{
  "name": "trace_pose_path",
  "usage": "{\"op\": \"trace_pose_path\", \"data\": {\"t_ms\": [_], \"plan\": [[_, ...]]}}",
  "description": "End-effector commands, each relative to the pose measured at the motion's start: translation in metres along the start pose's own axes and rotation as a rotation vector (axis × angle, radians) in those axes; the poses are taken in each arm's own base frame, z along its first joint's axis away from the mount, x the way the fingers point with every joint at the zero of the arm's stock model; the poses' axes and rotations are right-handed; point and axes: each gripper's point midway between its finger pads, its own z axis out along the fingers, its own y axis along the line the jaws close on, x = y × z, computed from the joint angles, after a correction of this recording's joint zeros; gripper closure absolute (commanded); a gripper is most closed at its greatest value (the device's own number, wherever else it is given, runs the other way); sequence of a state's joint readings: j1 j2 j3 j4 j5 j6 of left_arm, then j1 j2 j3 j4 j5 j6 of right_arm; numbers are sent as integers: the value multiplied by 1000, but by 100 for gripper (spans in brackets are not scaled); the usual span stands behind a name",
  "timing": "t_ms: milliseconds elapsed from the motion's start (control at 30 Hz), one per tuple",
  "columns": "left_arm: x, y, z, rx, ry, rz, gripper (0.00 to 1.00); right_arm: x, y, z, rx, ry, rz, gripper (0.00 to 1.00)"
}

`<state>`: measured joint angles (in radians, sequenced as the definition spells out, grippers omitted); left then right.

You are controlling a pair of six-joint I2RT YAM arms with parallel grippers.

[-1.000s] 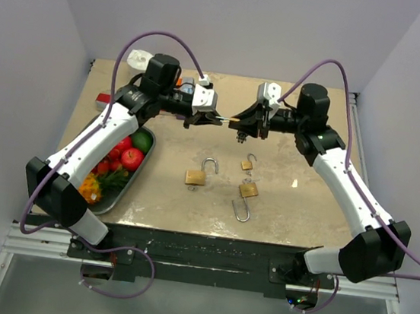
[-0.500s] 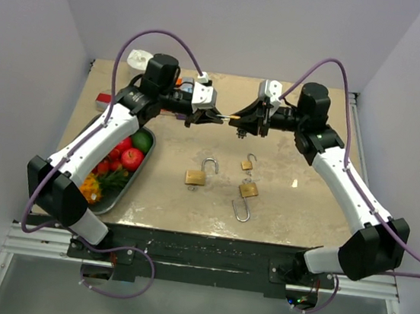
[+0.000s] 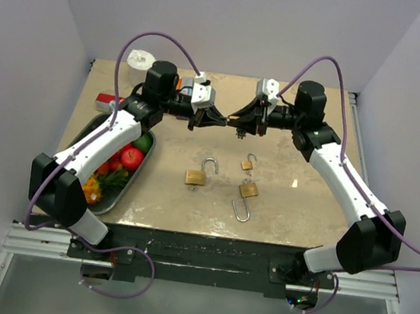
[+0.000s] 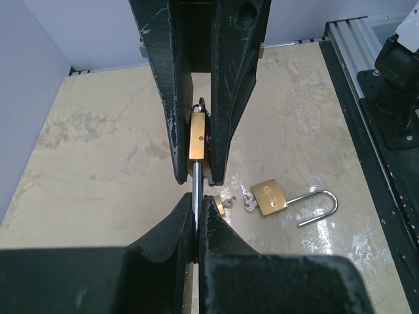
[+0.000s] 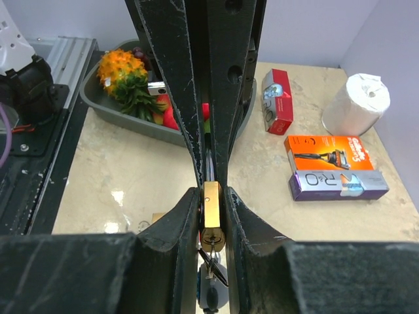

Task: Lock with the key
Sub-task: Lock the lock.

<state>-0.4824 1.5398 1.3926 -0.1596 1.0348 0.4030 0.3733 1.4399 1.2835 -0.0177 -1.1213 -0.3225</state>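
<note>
Top external: my left gripper [image 3: 221, 120], pinching the shackle [image 4: 195, 180], has neared the padlock [image 5: 211, 208] my right gripper [image 3: 239, 122] clamps; it is likely seating.

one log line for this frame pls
left end effector: shut on shackle | right end effector: shut on padlock, mid-air | key: hanging at padlock base | table: three open padlocks

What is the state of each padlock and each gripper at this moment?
held brass padlock: in the air, between both grippers.
left gripper: shut on its steel shackle.
right gripper: shut on its body.
three brass padlocks on the table: shackles open.
</note>
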Motion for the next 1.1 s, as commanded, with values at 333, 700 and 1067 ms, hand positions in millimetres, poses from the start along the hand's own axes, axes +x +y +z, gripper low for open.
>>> {"op": "trace_pose_path", "data": {"t_ms": [333,700,1067], "plan": [[-2,1,-35,23,23,88,100,-7,-13,-30,116,129,-58,28],[12,-4,-40,8,71,15,100,11,-23,-38,156,197,-4,42],[11,1,-37,4,64,29,100,14,-1,-20,26,201,34,34]]}}
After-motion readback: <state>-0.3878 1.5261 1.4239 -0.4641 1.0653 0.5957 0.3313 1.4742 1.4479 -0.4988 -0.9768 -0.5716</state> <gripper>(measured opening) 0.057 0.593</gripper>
